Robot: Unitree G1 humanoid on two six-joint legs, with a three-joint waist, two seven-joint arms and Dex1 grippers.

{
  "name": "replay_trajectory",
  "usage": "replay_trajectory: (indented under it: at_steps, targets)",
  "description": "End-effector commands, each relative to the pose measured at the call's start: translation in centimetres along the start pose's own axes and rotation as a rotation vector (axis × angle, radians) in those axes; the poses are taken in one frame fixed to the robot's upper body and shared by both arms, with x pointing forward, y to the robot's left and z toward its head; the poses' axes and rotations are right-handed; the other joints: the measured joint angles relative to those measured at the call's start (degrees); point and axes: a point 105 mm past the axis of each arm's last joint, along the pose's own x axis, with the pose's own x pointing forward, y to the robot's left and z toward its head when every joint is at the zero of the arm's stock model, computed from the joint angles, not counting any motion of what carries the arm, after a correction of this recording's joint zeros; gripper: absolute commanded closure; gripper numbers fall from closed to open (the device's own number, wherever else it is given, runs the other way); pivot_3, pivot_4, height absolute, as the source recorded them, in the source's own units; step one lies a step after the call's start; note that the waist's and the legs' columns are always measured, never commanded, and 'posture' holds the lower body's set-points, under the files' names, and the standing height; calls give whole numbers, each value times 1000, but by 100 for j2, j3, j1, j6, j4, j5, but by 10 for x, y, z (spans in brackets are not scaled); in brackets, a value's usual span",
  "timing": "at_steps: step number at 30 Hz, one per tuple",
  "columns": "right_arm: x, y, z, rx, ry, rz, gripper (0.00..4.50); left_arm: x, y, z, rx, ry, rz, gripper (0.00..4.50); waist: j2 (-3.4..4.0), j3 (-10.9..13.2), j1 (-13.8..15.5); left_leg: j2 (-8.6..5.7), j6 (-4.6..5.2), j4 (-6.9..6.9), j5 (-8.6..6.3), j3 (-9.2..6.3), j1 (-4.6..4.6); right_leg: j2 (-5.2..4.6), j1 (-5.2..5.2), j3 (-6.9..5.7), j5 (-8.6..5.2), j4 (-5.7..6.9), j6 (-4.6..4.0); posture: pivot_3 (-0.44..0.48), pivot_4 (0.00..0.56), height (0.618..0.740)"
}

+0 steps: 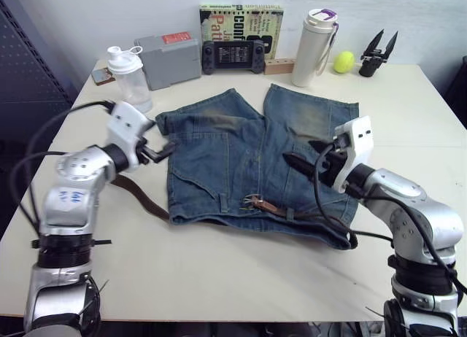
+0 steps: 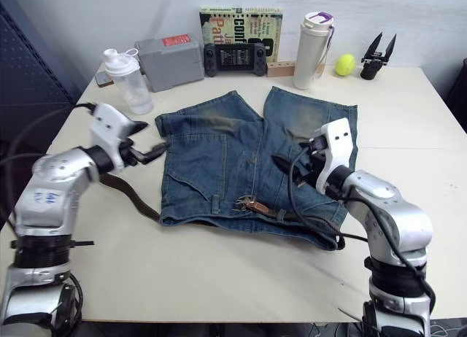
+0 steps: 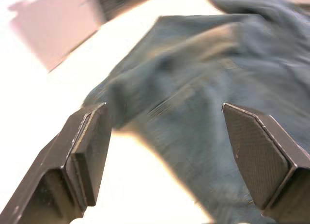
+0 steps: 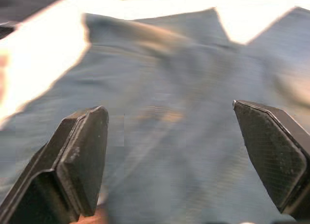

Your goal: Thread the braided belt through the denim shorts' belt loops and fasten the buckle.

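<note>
From the head cameras, nearest are the two arms: the left gripper [image 1: 162,150] hovers at the outer edge of the denim shorts [image 1: 241,155], its fingers spread and empty, and the right gripper [image 1: 305,156] hangs over the other leg, also spread and holding nothing. The braided belt [image 1: 142,193] runs along the waistband at the near edge, one end trailing out onto the table [image 1: 219,271] under the left arm, the buckle [image 1: 253,200] lying mid-waist with a short tan end beside it. It looks unfastened, though I cannot tell how many belt loops [image 1: 224,203] it has passed. The likely risk is that a grip pinches denim along with the strap, bunching the waistband and dragging the belt back out of a loop. The right arm's black cable [image 1: 328,213] lies across the waistband by the belt and could snag. A shaker bottle [image 1: 128,76], grey box [image 1: 169,58], game controller [image 1: 233,56], book [image 1: 242,22], white flask [image 1: 314,47] and tennis ball [image 1: 344,61] stand well clear at the far edge. The left wrist view shows spread pads [image 3: 89,153] over the shorts' edge. The right wrist view shows spread pads [image 4: 87,156] above plain denim.
</note>
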Motion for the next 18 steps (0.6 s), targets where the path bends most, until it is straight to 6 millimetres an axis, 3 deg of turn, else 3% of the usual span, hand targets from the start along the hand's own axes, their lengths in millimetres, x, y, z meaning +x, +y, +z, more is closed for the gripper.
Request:
replay_trajectory:
  at_steps: [1, 3, 5, 8, 10, 13, 18]
  targets:
    - [-6, 32, 1, -60, -9, 158, 125, -27, 25, -21, -134, 119, 154, 556, -2, 2, 4, -1, 0, 0, 0, -1, 0, 0, 1, -1, 0, 1, 0, 0, 150, 731]
    - [-9, 39, -13, -71, 36, 198, 125, -40, 33, -45, -243, 217, 238, 556, -14, 8, 7, -2, 0, 0, 0, -2, 1, 1, 0, 0, 0, 1, 0, 0, 150, 731]
    - [-10, 43, -22, -82, 68, 222, 125, -45, 35, -55, -353, 245, 286, 556, -29, 18, 17, -2, 0, 0, 0, -2, 0, 1, 1, -1, 0, -1, 0, 0, 150, 731]
    - [-8, 43, -35, -94, 101, 221, 125, -45, 37, -61, -455, 253, 345, 556, -56, 33, 50, -3, 0, 5, 0, -4, 1, 1, 6, 0, 0, -2, 0, 0, 150, 731]
    - [-7, 43, -40, -95, 109, 219, 0, -45, 38, -60, -483, 244, 376, 50, -69, 41, 63, -2, -1, 6, 0, -7, 1, 1, 8, -1, 0, -3, 0, 0, 150, 731]
    - [-5, 43, -44, -93, 114, 208, 0, -42, 35, -56, -505, 250, 376, 23, -75, 45, 70, -3, -3, 4, -1, -8, 1, 1, 6, -2, 0, -3, 0, 0, 150, 731]
    - [-3, 51, -45, -79, 97, 224, 0, -40, 46, -71, -504, 345, 469, 23, -75, 45, 78, -1, -5, 3, -1, -7, 2, 2, 6, -2, 0, -4, 0, 0, 150, 731]
